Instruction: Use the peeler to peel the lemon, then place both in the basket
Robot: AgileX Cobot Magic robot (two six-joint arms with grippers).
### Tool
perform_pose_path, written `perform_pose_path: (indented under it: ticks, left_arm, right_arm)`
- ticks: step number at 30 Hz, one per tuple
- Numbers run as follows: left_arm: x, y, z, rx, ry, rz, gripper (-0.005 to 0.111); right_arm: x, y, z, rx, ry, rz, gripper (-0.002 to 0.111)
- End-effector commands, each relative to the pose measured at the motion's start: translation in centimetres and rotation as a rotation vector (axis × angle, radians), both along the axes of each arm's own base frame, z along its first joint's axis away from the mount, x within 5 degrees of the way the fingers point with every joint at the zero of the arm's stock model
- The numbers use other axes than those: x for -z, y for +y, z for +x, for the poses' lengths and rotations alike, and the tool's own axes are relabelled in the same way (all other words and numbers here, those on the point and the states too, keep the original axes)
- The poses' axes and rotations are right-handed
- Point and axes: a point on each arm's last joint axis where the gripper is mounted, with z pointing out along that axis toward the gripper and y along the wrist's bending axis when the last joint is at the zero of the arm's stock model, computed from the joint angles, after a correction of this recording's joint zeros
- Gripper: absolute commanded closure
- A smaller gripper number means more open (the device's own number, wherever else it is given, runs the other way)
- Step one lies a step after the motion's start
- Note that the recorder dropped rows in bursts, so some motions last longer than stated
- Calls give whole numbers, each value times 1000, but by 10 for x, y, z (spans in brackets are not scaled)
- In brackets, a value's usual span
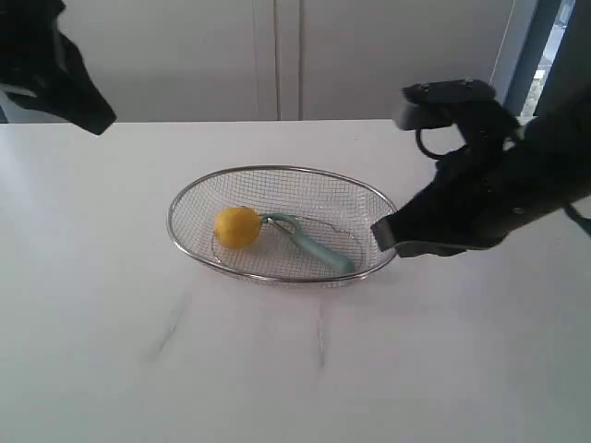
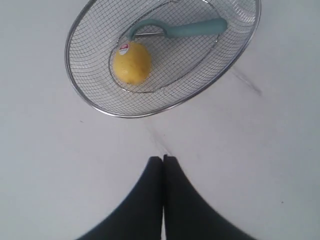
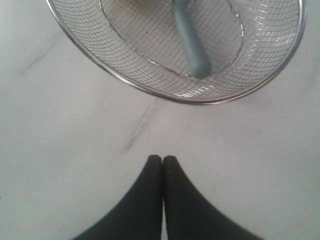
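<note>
The silver wire-mesh basket (image 1: 365, 198) stands mid-table and holds both items. Inside it the yellow lemon (image 1: 237, 227) lies toward the left, its sticker showing in the left wrist view (image 2: 131, 62). The teal-handled peeler (image 1: 319, 245) lies beside it, blade head against the lemon; its handle shows in both wrist views (image 2: 192, 29) (image 3: 190, 42). My right gripper (image 1: 383, 235) hovers just off the basket's right rim, shut and empty (image 3: 162, 159). My left gripper (image 2: 163, 159) is shut and empty, above bare table away from the basket (image 2: 90, 102); in the exterior view only its dark arm (image 1: 55, 65) shows at top left.
White tabletop (image 1: 295, 369) with faint grey streaks in front of the basket. Pale cabinet doors (image 1: 277, 55) stand behind the table's far edge. A blue frame (image 1: 536, 46) rises at the back right.
</note>
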Motion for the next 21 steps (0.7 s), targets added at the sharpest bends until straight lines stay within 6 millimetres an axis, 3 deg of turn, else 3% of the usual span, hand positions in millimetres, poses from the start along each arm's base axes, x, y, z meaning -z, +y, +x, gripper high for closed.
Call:
perform_pose_path:
  ticks: [1, 5, 8, 15, 21]
  left_arm:
    - [-3, 17, -43, -30, -43, -36, 107]
    - [2, 36, -79, -74, -118, -29, 107]
    - [11, 44, -95, -92, -167, -45, 107]
    - [40, 50, -100, -125, -216, -37, 107]
    - [46, 50, -99, -129, -216, -37, 107]
  right_arm:
    - [31, 12, 28, -35, 108, -43, 108]
    - [58, 19, 43, -68, 217, -83, 108]
    - [70, 23, 52, -61, 233, -92, 108]
    - [93, 28, 68, -47, 257, -108, 108]
    - [98, 28, 77, 2, 195, -102, 108]
